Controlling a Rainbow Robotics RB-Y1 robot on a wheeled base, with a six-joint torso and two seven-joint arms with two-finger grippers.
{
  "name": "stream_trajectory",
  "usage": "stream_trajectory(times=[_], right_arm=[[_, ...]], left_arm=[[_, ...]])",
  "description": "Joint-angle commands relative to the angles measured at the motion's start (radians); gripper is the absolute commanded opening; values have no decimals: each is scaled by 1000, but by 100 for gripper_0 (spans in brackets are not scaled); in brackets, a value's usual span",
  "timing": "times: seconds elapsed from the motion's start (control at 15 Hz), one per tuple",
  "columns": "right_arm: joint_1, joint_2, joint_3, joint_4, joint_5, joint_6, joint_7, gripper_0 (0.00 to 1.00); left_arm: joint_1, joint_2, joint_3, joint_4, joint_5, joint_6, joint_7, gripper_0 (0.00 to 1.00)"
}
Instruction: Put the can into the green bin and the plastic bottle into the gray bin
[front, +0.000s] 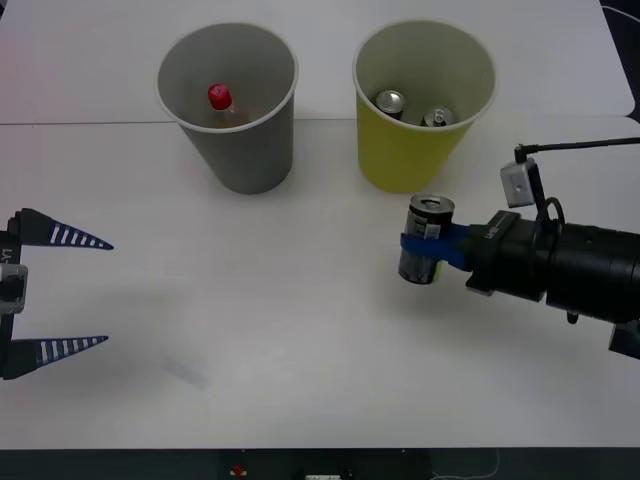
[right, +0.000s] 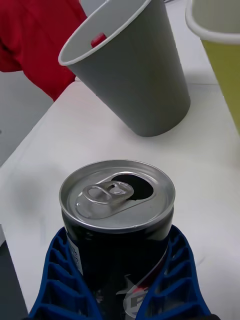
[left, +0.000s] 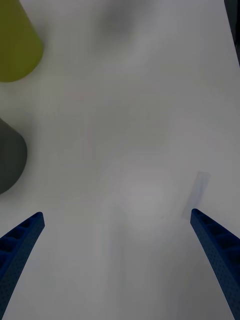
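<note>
Nearest, the left gripper (front: 75, 292) idles wide open and empty at the table's left edge. The right gripper (front: 432, 250) clamps the can (front: 427, 240) upright, axis vertical; the green bin (front: 423, 105) stands just beyond it, slightly left, rim higher

Table: we see a white tabletop (front: 300, 330) with a seam running across its far part.
Front edge: a dark strip (front: 150, 465) lies below it.
Beside the table: red cloth (right: 35, 40) shows past its edge.
Light: soft, with faint shadows.
</note>
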Motion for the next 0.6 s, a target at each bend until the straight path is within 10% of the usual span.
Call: stream_trajectory(times=[0.07,0.6], right_arm=[[22,-28,-134,-58,5,-101,-141,0],[-50,-87,-358,-81,-4,-196,-302,0]], left_arm=[[0,0,0,0,0,0,0,100],[0,0,0,0,0,0,0,100]])
